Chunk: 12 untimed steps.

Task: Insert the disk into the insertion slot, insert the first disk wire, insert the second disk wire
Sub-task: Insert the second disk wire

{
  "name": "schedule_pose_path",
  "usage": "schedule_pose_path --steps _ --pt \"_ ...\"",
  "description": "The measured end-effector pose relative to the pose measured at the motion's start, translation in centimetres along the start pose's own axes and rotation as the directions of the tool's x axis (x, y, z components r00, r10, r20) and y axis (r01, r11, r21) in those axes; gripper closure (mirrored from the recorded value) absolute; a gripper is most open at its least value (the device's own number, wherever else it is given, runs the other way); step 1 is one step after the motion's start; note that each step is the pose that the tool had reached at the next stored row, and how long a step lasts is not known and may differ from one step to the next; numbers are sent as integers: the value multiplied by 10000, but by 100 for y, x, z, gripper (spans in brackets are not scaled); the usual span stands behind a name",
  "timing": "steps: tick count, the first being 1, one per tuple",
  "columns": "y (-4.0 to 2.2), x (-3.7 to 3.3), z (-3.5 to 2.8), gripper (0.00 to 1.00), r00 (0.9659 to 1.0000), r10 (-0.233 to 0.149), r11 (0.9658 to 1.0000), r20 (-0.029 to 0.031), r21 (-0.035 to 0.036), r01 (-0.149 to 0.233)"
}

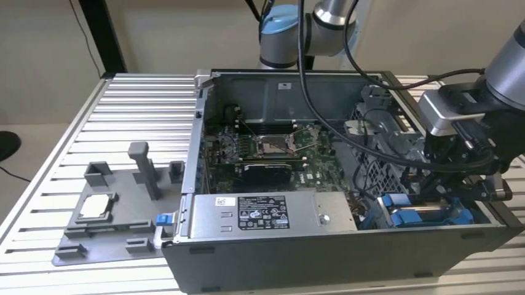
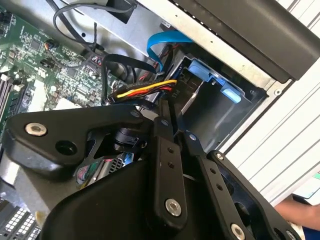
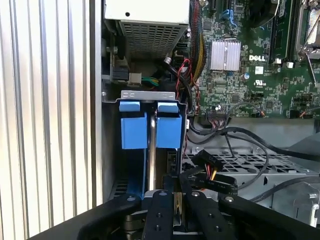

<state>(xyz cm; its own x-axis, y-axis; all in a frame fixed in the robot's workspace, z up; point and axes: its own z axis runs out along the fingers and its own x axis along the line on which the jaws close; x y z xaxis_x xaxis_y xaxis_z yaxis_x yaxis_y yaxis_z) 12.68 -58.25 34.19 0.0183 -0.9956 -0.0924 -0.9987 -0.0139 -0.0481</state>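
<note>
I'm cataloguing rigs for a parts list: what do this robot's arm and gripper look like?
The arm is silver-grey tubing with light blue joint caps and black cables running along it. A grey block carries the wrist camera. The gripper is matte black, built of flat linkage bars joined by silver screws and pins.

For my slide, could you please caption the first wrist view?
Fingers poised over the blue-framed disk seated in its slot.
</note>
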Motion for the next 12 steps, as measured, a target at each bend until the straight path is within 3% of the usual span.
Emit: schedule_pose_path --steps 2,7,12 --pt "2 3 33 100 10000 -1 10000 2 17 1" --pt "7 4 42 100 10000 -12 9999 -9 135 12" --pt "37 7 89 100 10000 -15 9999 -10 143 15"
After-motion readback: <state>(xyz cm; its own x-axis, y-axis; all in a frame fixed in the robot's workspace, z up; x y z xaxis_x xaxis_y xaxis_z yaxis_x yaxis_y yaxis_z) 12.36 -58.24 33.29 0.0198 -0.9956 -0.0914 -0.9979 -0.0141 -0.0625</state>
